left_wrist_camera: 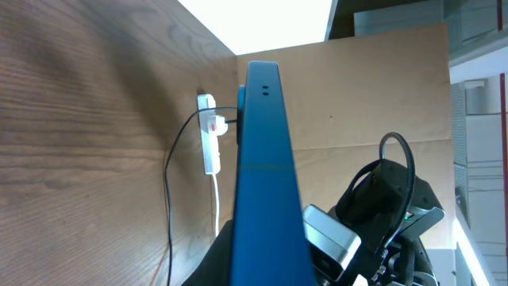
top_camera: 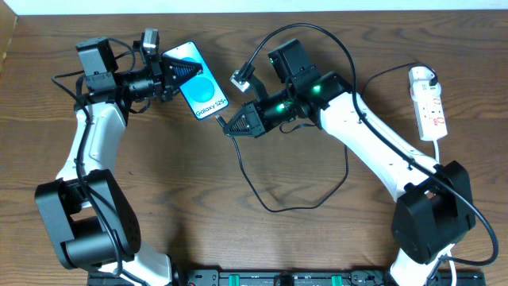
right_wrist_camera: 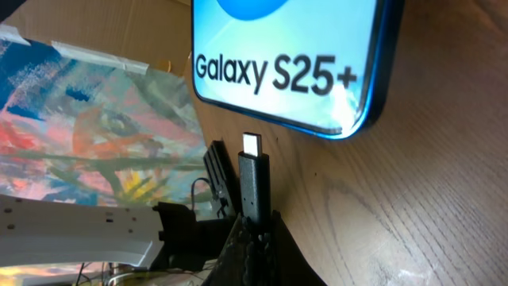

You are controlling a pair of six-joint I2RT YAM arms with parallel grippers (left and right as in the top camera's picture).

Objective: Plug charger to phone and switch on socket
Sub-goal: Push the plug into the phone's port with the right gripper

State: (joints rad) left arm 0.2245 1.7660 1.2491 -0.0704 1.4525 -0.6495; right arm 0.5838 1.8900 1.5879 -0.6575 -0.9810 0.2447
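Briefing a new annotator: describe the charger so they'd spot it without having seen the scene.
Near the top centre of the wooden table, find the lit blue phone. Just off its lower end, the right gripper pinches the charger: a small black connector with a metal tip. Its cable is thin and black, unlike the socket strip's thick white cord.

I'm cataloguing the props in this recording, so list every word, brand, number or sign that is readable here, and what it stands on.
"Galaxy S25+": on the lit blue screen of the slim black-framed smartphone, clearest in the right wrist view.
Red marks on the narrow white power strip: too small to read.
The black charger connector shows no marking.
No other text is legible.
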